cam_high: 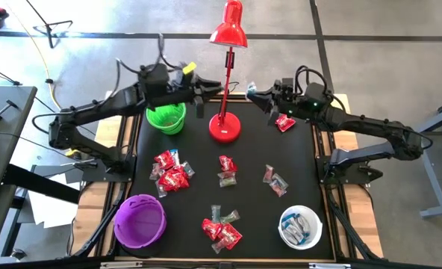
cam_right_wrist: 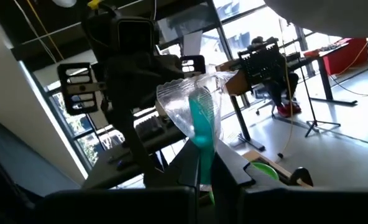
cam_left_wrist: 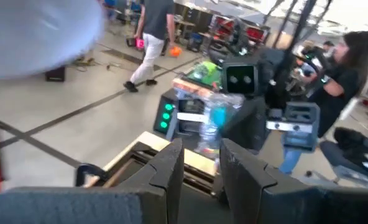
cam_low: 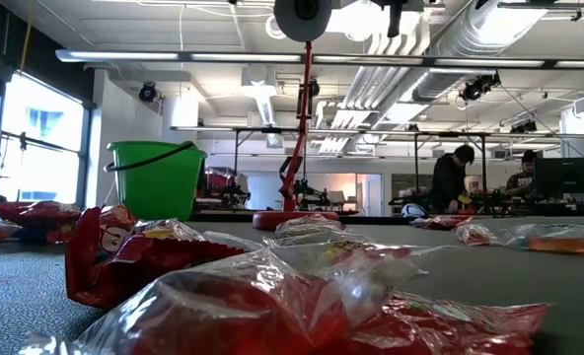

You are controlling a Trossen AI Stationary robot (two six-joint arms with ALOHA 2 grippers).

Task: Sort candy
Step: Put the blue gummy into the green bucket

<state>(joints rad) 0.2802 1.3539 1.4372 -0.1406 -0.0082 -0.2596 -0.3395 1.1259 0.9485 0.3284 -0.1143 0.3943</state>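
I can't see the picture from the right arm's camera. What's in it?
The right tool is shut on a clear candy with a green sweet inside, held up in the air. The left arm is close behind it.

Daylight floods the room behind my desk (cam_high: 296, 157), washing the windows (cam_low: 36, 138) and ceiling lights (cam_low: 391, 25) to glare. The nearest candy (cam_low: 302, 296) sits soft and out of focus, and both wrist views smear around my fingers (cam_left_wrist: 171, 168).
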